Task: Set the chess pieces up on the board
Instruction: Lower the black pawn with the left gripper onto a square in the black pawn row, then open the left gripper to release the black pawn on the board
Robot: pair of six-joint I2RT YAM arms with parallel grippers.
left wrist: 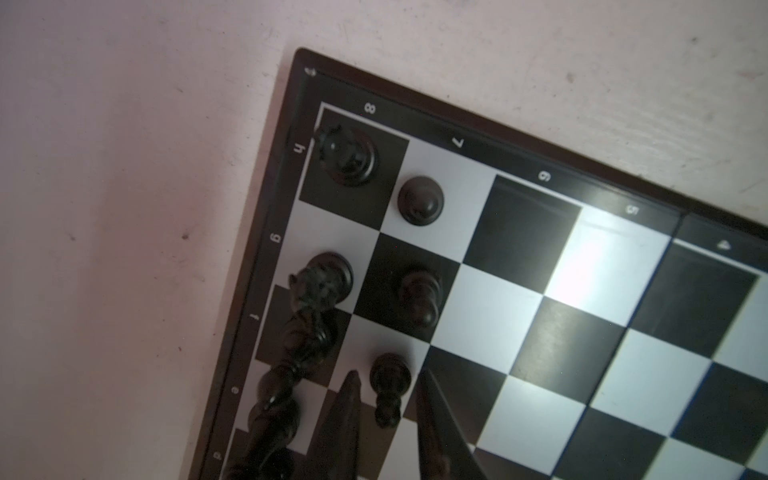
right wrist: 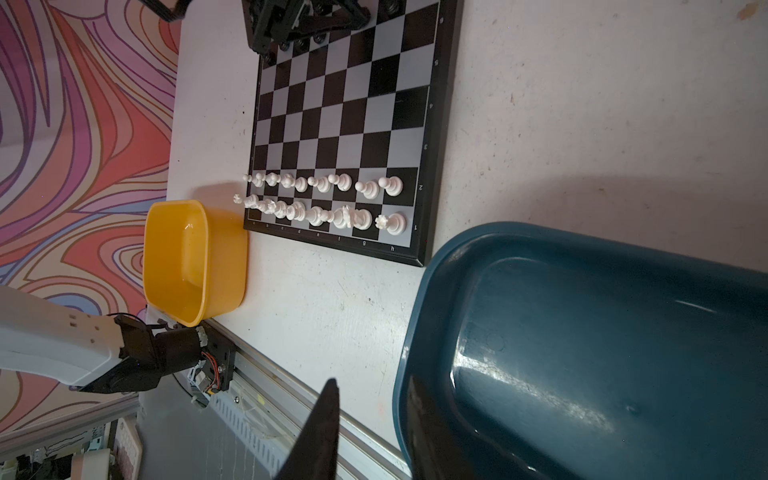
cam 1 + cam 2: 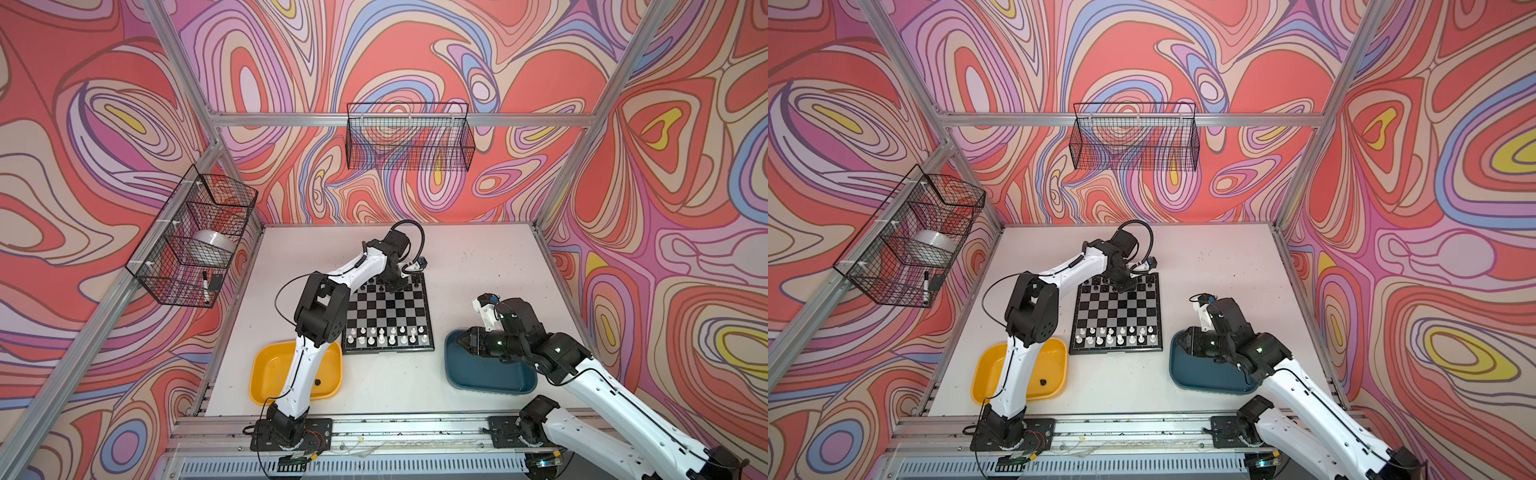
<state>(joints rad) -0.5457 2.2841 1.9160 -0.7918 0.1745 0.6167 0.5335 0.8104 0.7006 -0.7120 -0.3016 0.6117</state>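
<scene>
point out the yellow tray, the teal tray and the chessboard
yellow tray point(image 3: 270, 370): in a top view, on its bare floor
teal tray point(image 3: 484, 376): in a top view, on its bare floor
chessboard point(image 3: 388, 309): in a top view, on its empty middle squares

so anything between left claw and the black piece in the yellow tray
just white plastic chessmen on the checked chessboard's near rows, between the left claw at the far rows and the small black piece

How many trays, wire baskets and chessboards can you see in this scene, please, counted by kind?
Trays: 2, the yellow tray and the teal tray
Wire baskets: 2, the side-wall basket and the back-wall basket
Chessboard: 1
Total: 5
</scene>
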